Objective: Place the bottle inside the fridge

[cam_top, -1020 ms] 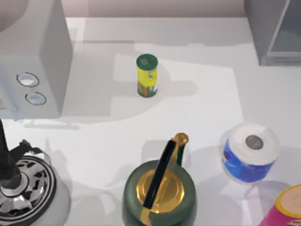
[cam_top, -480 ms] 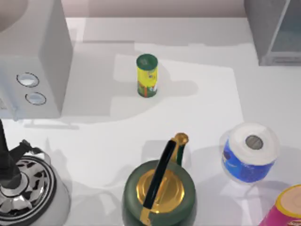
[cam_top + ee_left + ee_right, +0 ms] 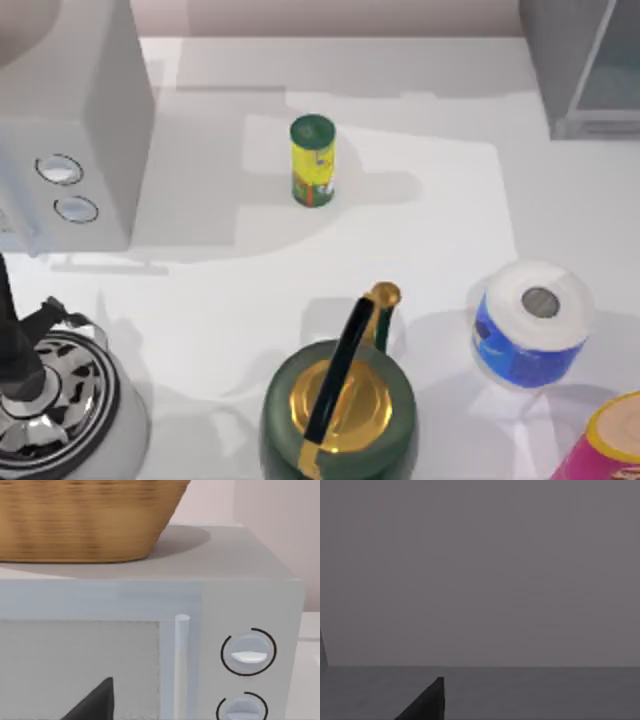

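The fridge [image 3: 562, 70] stands at the table's far right corner, a grey cabinet with a clear front panel [image 3: 612, 70]. A dark part of my right gripper [image 3: 425, 702] shows in the right wrist view, in front of a plain grey wall above a darker grey floor. A pale sliver [image 3: 322, 650] sits at that view's edge; I cannot tell whether it is the bottle. A dark part of my left gripper [image 3: 95, 705] shows in the left wrist view, close to the front of the light grey box with two dials [image 3: 248, 652].
The dial box [image 3: 70, 120] fills the far left, with a wicker basket [image 3: 85, 520] on top. A yellow-green canister [image 3: 312, 160] stands mid-table. Near the front are a green-and-gold kettle [image 3: 338, 405], a blue-wrapped paper roll [image 3: 530, 322], a pink tube [image 3: 610, 445] and a shiny metal pot [image 3: 55, 400].
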